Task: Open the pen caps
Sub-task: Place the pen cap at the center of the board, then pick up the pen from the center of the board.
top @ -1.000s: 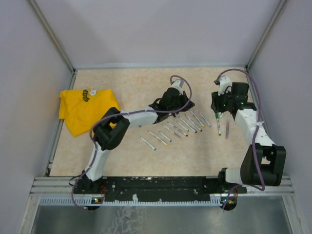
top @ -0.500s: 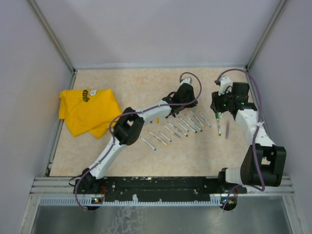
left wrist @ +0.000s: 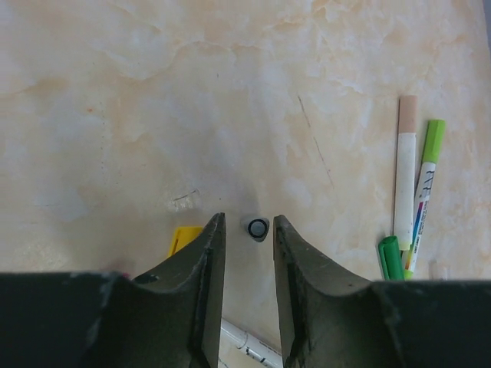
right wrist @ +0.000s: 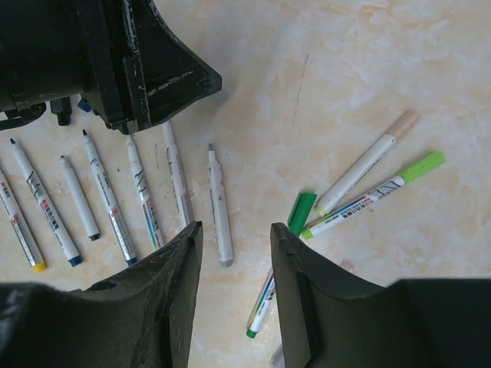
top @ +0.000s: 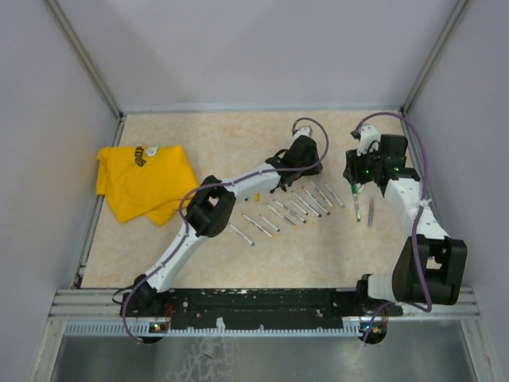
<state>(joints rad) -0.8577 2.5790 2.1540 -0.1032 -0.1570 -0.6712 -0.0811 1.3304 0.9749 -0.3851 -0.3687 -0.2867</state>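
At the far left of the counter [top: 215,143], a crumpled yellow cloth [top: 141,181] is seen, well apart from everything else. Toward the middle, the left hand [left wrist: 248,222] is held low over the counter, its fingers parted and nothing gripped between them. A small yellow cap [left wrist: 184,238] is seen lying just beside its left finger. A stubby grey cap [left wrist: 258,228] is seen standing on end on the counter, in line with the gap between the fingertips. Just in front of that hand, a row of uncapped pens [right wrist: 107,201] is laid out side by side. Farther right, the right hand [right wrist: 235,230] is held above the counter, its fingers likewise apart and empty. Below it, a green cap [right wrist: 301,213], still on its own pen, is seen lying just beside the barrel ends of two pens that carry their caps. One is topped with a beige cap [right wrist: 401,123] and the other with a lime cap [right wrist: 430,162].
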